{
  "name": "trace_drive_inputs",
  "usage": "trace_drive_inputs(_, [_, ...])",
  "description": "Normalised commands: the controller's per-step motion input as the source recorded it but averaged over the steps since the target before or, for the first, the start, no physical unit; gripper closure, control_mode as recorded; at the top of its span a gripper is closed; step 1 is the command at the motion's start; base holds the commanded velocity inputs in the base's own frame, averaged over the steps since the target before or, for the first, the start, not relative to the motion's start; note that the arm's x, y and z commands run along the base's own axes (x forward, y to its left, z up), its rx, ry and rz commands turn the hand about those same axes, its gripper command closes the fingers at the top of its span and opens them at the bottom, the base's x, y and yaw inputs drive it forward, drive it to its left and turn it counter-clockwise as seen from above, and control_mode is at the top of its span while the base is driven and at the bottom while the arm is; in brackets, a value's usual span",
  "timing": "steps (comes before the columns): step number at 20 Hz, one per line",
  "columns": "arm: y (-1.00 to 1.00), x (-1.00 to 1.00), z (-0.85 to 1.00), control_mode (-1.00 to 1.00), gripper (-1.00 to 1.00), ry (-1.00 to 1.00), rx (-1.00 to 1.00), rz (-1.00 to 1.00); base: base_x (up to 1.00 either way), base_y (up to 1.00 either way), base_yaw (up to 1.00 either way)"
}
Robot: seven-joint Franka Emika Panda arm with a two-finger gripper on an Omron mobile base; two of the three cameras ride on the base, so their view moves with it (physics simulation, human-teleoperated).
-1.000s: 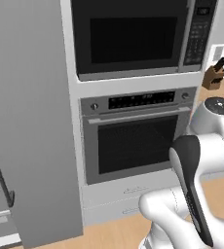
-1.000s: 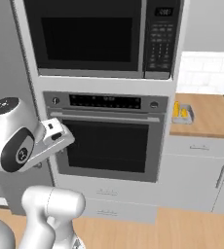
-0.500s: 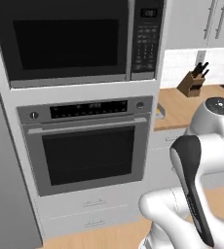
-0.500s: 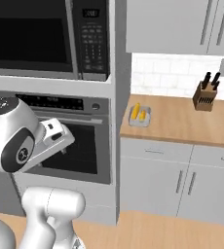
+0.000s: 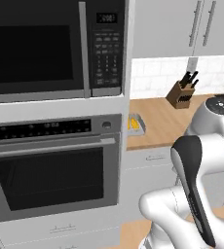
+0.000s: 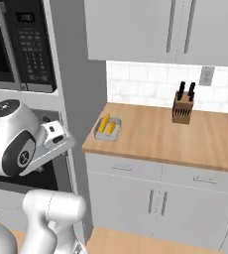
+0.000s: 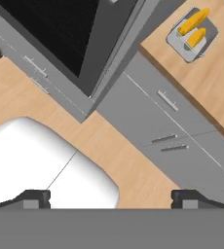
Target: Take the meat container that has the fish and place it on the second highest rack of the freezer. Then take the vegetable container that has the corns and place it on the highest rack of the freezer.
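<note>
The vegetable container (image 6: pixel 108 129) is a small grey tray with two yellow-orange corns (image 7: pixel 194 28) lying in it. It sits on the wooden counter (image 6: pixel 155 136) at its left end, right beside the oven column, and it also appears in the left base view as the vegetable container (image 5: pixel 136 124). My gripper (image 7: pixel 111 198) hangs high over the floor in front of the cabinets, far from the tray. Its two dark fingertips (image 7: pixel 33 198) stand wide apart, open, with nothing between them. The meat container with the fish and the freezer are out of view.
A black microwave (image 5: pixel 46 48) sits above a wall oven (image 5: pixel 55 170) on the left. A knife block (image 6: pixel 183 106) stands at the back of the counter. Grey base cabinets (image 6: pixel 150 198) run below it and wall cabinets (image 6: pixel 150 27) above. The floor (image 7: pixel 133 160) is bare wood.
The whole picture has slid: the base has moved right, from the freezer and oven toward the counter. The corn tray and knife block have come further into view. The gripper stays open.
</note>
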Motion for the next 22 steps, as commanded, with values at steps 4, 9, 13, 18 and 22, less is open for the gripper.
trace_drive_inputs(4, [0.0, 0.0, 0.0, 1.0, -1.0, 0.0, 0.0, 0.0, 0.6, -0.5, 0.03])
trace_drive_inputs(9, [0.0, 0.0, 0.0, 1.0, -1.0, 0.0, 0.0, 0.0, 0.4, -0.57, -0.03])
trace_drive_inputs(13, [0.0, 0.0, 0.0, 1.0, -1.0, 0.0, 0.0, 0.0, 0.42, -0.55, -0.1])
trace_drive_inputs(18, [0.0, 0.0, 0.0, 1.0, -1.0, 0.0, 0.0, 0.0, 0.45, -0.53, -0.13])
trace_drive_inputs(22, [0.0, 0.0, 0.0, 1.0, -1.0, 0.0, 0.0, 0.0, 0.47, -0.45, -0.1])
